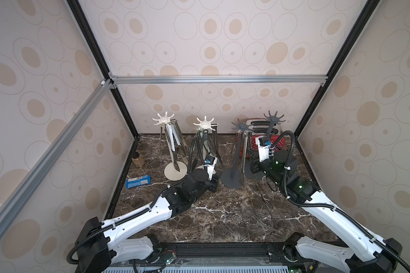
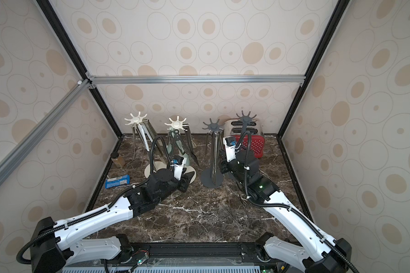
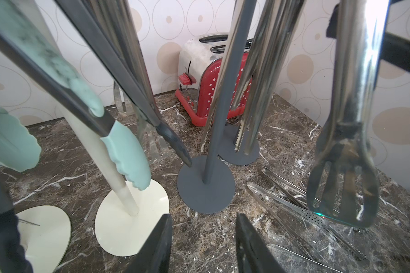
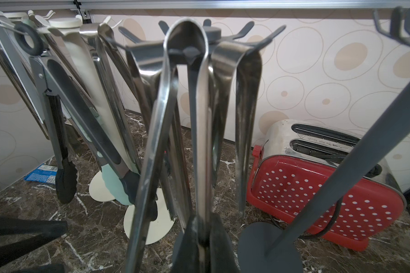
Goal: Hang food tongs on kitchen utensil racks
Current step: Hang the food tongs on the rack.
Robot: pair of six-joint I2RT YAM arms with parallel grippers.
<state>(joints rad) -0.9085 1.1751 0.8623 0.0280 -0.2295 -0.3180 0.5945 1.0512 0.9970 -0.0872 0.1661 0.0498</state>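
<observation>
Right gripper [image 4: 203, 228] is pinched tight on one leg of steel tongs [image 4: 199, 141], whose bend appears looped over a hook of the grey rack [image 4: 212, 30] just right of centre, far. Left gripper [image 3: 203, 216] stands spread, empty. Spare tongs [image 3: 291, 203] lie on the table [image 3: 282, 141], near right. They look light, springy and slick — best pinched low on one leg.

Beyond the matt black plastic fingers [image 3: 156, 243], steel tongs [image 3: 357, 71] gleam mirror-bright, pale green tong tips [image 3: 128, 156] look rubbery, the grey rack base [image 3: 206, 189] matt, the marbled tabletop [image 3: 282, 132] smooth.
</observation>
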